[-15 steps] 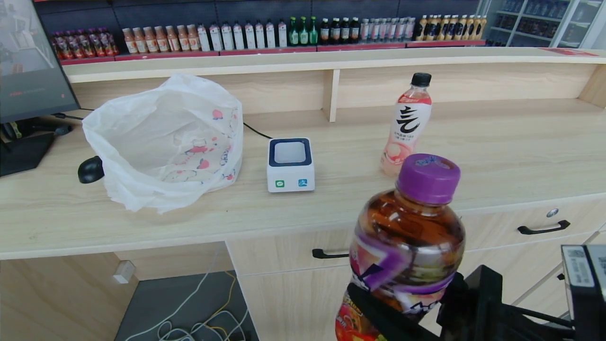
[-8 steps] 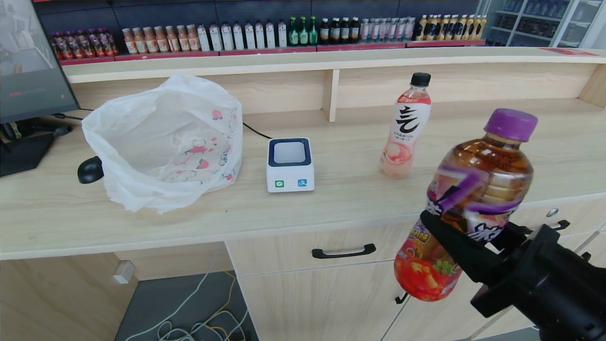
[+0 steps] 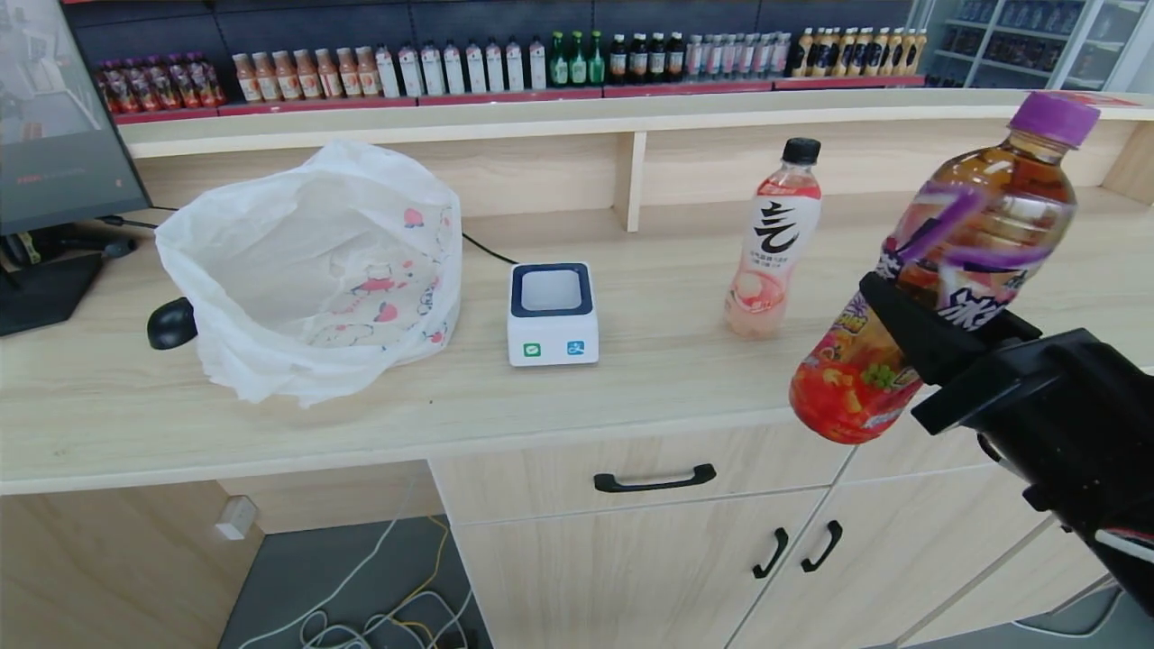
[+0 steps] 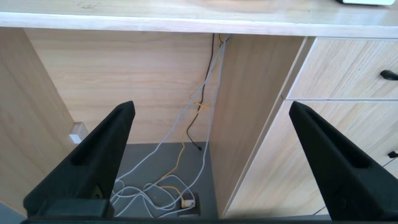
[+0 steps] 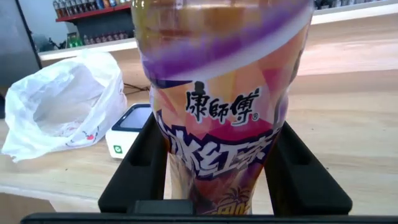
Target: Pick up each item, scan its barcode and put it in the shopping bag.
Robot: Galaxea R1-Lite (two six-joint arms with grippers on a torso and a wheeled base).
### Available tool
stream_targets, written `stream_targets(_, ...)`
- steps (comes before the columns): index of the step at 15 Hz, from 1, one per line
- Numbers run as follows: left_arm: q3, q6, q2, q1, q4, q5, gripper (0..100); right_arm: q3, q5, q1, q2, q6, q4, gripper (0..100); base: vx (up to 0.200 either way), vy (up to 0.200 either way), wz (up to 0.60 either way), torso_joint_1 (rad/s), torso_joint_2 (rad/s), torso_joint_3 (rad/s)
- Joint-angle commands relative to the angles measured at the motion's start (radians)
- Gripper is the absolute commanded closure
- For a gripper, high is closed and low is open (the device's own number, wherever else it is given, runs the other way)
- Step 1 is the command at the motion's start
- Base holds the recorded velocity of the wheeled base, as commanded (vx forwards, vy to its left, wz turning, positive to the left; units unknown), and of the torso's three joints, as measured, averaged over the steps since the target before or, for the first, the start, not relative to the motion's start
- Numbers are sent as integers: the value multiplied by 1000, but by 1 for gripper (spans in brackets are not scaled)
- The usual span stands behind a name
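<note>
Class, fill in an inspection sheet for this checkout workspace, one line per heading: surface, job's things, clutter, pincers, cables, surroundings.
Surface: pale wooden counter, with drawers below.
Job's things: purple-capped tea bottle held tilted in the air before the counter's right side; pink bottle upright on the counter; white scanner beside the open shopping bag.
Clutter: black rounded object against the bag's left side; monitor at far left.
Pincers: right pincer shut on the tea bottle; left pincer open, low, facing the gap under the counter.
Cables: black cable behind the scanner; loose wires on the floor.
Surroundings: shelf of drink bottles behind.
</note>
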Motion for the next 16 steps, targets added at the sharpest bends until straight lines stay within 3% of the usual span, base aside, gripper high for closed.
stream_targets(1,0,-1,0,0,0,0,0,-31,0,-12,25,1,-1,100,0,0,0,0,0,0)
stream_targets(6,0,-2,0,0,0,0,0,-138,3,-56,102,13,-2,100,0,200,0,4,5,0)
stream_targets(16,0,-2,0,0,0,0,0,-144,4,-61,99,15,-5,100,0,200,0,4,1,3)
